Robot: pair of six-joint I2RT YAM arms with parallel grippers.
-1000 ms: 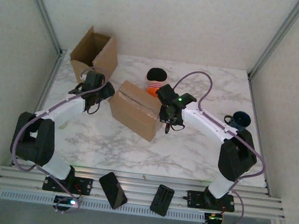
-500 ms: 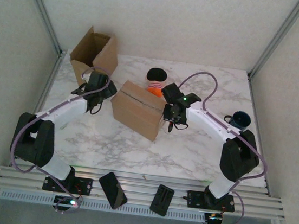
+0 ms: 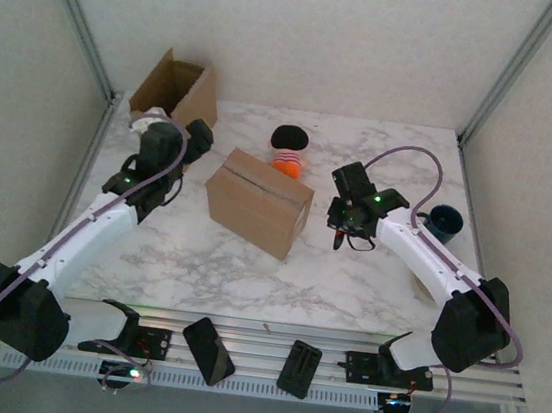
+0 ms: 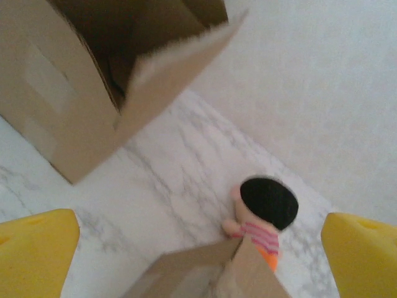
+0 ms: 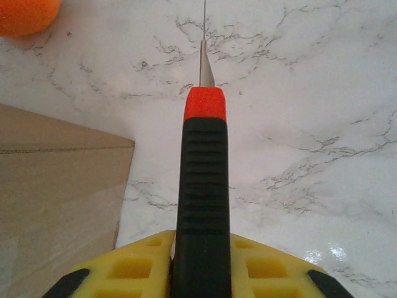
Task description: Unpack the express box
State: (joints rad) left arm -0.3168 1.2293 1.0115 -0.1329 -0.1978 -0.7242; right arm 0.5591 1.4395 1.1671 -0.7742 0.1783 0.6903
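The express box [image 3: 256, 202] is a shut brown carton at mid-table, and its top corner [image 4: 211, 273] reaches in at the bottom of the left wrist view. My left gripper [image 3: 196, 139] hovers to the box's back left, open and empty, with its yellow pads [image 4: 34, 251] far apart. My right gripper [image 3: 345, 218] is just right of the box, shut on a utility knife [image 5: 203, 186] with a black handle, an orange-red collar and its blade out over bare marble. The box's side [image 5: 56, 186] lies to the knife's left, apart from the blade.
An open empty carton [image 3: 174, 93] stands at the back left. A doll [image 3: 286, 147] with black hair and a striped top lies behind the box. A dark blue cup [image 3: 442, 222] sits at the right. Two black holders [image 3: 208, 349] rest on the front rail.
Both arms have pulled away from the box. The left gripper rose toward the back left and opened wider. The right gripper moved right, the knife still in it.
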